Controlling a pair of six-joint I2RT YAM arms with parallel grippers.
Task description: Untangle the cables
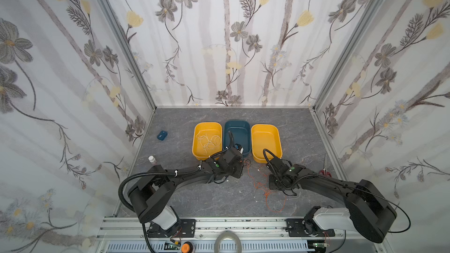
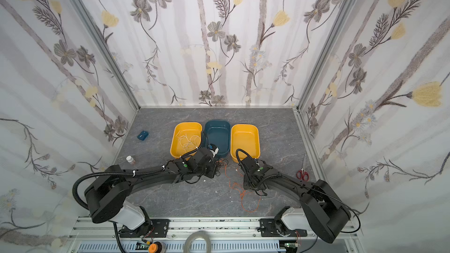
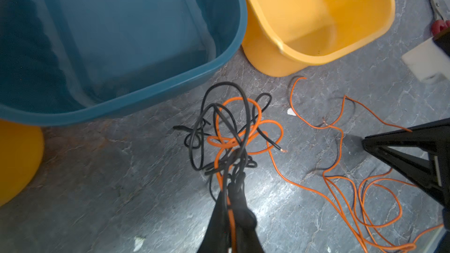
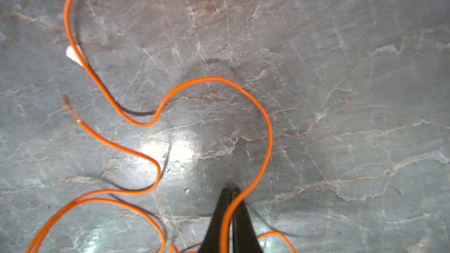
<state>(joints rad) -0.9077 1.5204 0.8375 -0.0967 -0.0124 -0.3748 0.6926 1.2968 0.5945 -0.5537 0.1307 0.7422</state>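
Note:
A tangle of black and orange cables [image 3: 226,127] hangs just in front of the blue bin [image 3: 219,64]. My left gripper [image 3: 231,187] is shut on its lower strands. The same tangle [image 1: 246,163] shows beside the left wrist in both top views. A loose orange cable [image 4: 214,80] curls over the grey table, and my right gripper [image 4: 232,189] is shut on it. More orange loops [image 1: 267,195] lie between the two arms. White cables [image 1: 209,141] lie coiled in the left yellow bin [image 1: 207,125].
Another yellow bin [image 1: 265,127] stands to the right of the blue bin [image 1: 237,124]. A small blue box [image 1: 162,135] and a little bottle [image 1: 152,159] sit at the left. Red-handled scissors [image 1: 325,171] lie by the right wall. Small white scraps [image 3: 138,242] dot the table.

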